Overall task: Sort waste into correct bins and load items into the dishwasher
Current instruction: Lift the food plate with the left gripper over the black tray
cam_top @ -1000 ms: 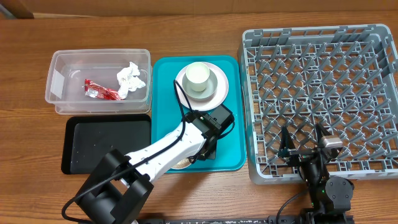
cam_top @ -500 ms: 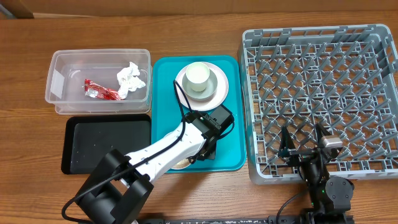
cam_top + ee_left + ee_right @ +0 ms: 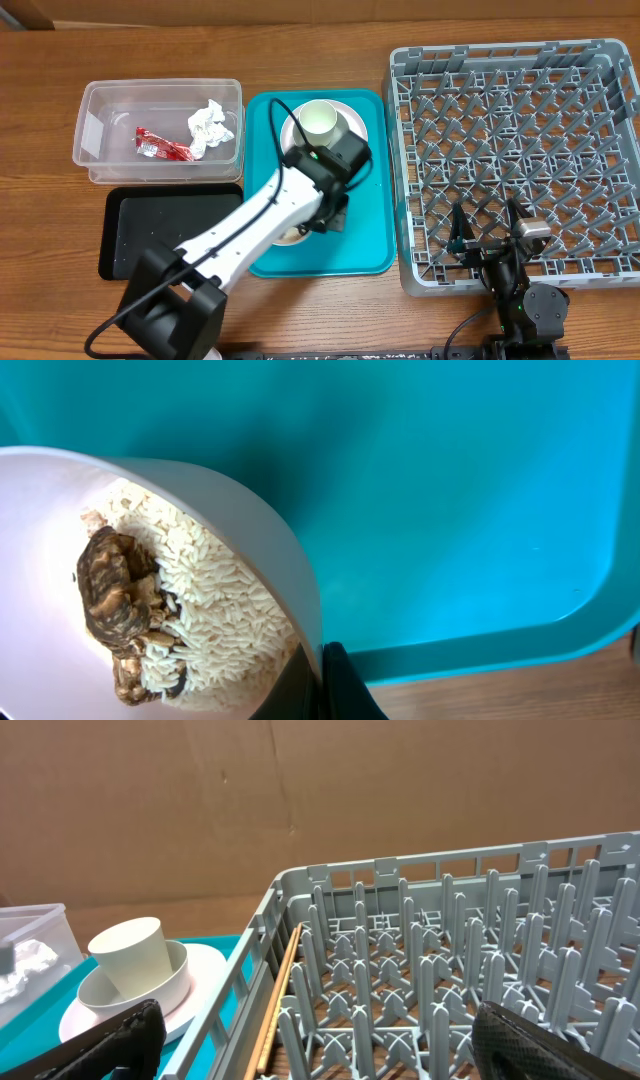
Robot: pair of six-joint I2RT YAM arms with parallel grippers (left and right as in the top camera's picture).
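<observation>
The left gripper [image 3: 318, 682] is clamped on the rim of a white bowl [image 3: 250, 530] - one dark finger inside the lip, one outside, right at the near edge of the wrist view. The bowl holds a heap of rice [image 3: 215, 620] with a brown lump [image 3: 112, 588] on its left side. From above, the bowl sits under the arm, over the near-left part of the teal tray [image 3: 372, 235]; whether it touches the tray floor I cannot tell.

At the far end of the tray, a cup [image 3: 318, 120] stands tilted in a dish [image 3: 150, 992] on a plate [image 3: 215, 970], just beyond the left wrist.

Left of the tray is a clear bin [image 3: 95, 130] holding a red wrapper [image 3: 160, 147] and a crumpled paper [image 3: 207, 127]. A black tray [image 3: 170, 230] lies just near of it, on the wooden table [image 3: 40, 220].

The grey rack [image 3: 520, 60] fills the right side. The right gripper [image 3: 487, 240] hangs at the rack's near edge, its fingers spread wide with nothing between them - well apart from the bowl. Its camera shows a wooden stick [image 3: 278, 1000] lying along the inside of the rack's left wall.
</observation>
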